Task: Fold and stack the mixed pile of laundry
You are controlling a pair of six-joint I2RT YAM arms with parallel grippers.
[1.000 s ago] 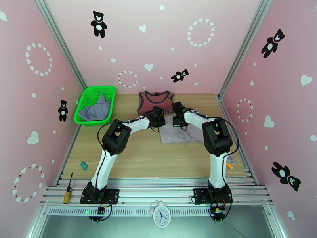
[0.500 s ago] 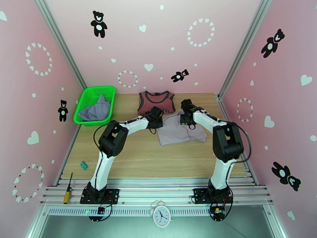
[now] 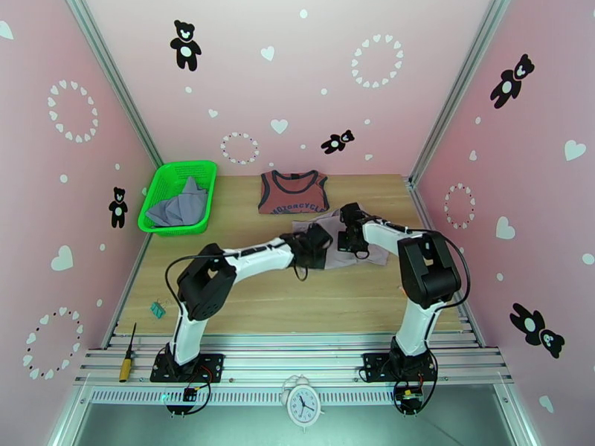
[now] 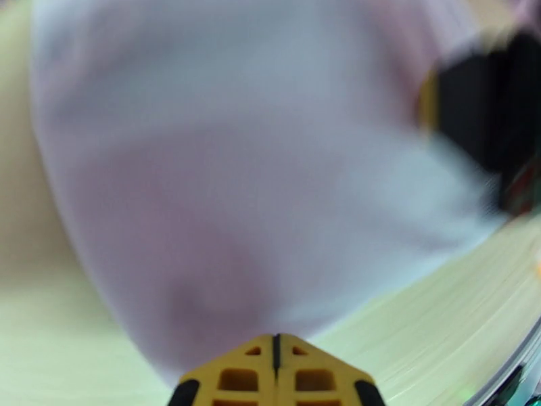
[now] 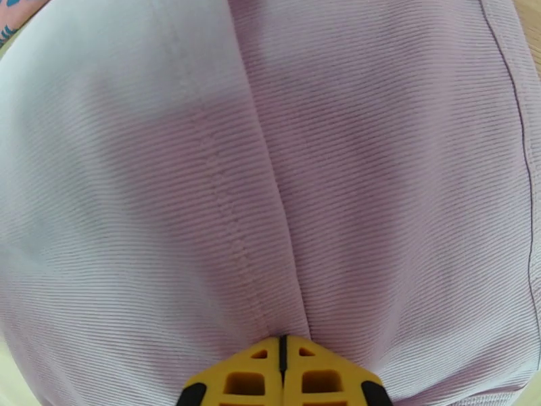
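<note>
While left gripper (image 4: 275,340) and right gripper (image 5: 283,342) pinch the mauve piece (image 5: 270,164), tank top (image 3: 293,192) apparently reads MOTORCYCLE.

light: bright, even | shadows: soft | left wrist: mauve cloth (image 4: 237,164) blurred | right wrist: sharp

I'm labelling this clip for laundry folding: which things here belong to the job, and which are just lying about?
Job: brick-red tank top, pale mauve piece, grey-lavender shirt in the basket.
Lying about: green basket, screwdriver, alarm clock, small green clip.
</note>
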